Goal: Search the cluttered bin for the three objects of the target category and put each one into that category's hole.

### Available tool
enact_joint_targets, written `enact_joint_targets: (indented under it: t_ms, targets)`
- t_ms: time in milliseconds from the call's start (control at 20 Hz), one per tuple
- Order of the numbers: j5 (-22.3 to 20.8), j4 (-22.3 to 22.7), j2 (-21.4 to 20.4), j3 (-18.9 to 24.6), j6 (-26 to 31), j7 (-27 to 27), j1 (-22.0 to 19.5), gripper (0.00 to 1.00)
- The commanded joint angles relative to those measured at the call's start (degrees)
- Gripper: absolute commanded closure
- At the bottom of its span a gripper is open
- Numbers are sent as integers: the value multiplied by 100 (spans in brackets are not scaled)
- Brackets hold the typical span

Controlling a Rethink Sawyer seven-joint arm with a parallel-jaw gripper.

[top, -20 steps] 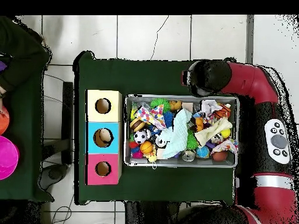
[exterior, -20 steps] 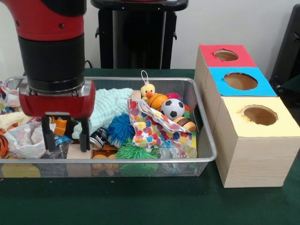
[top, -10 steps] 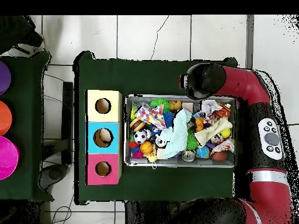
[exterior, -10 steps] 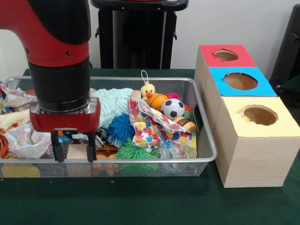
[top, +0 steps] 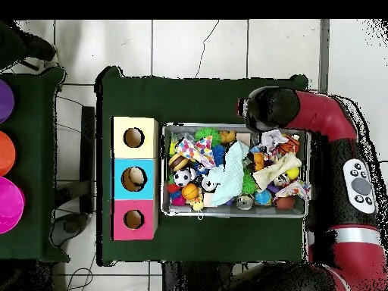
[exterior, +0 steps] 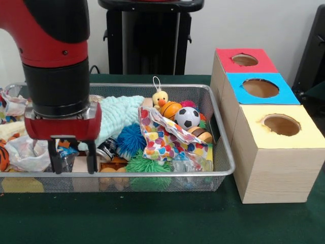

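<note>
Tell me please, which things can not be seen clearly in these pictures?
- Front view: what lies between the fingers of the pincer; bin clutter crowds it.
- Overhead view: the pincer itself, under the red arm.
- Front view: the bin's left end, cut by the edge.
- Overhead view: the item inside the blue box's hole, too small.

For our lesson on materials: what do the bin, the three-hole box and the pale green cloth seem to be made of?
Bin: silver wire mesh, likely metal; you see through its walls.
Box: pale wood by its grain, with matte red, blue and yellow tops, perhaps paper.
Cloth: soft textured fabric, probably knit or terry.
</note>
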Motion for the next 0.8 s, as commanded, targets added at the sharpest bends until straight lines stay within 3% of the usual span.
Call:
enact_joint_targets:
  t_ms: [50, 350, 500, 800]
  targets:
    - [-175, 1087, -290, 392, -532, -1219, -320, 0]
    - [-250, 1372, -389, 428, -761, -1120, -423, 0]
    - [-220, 1677, -678, 396, -714, -1007, -453, 0]
    - [-358, 2104, -807, 297, -1136, -685, -465, 0]
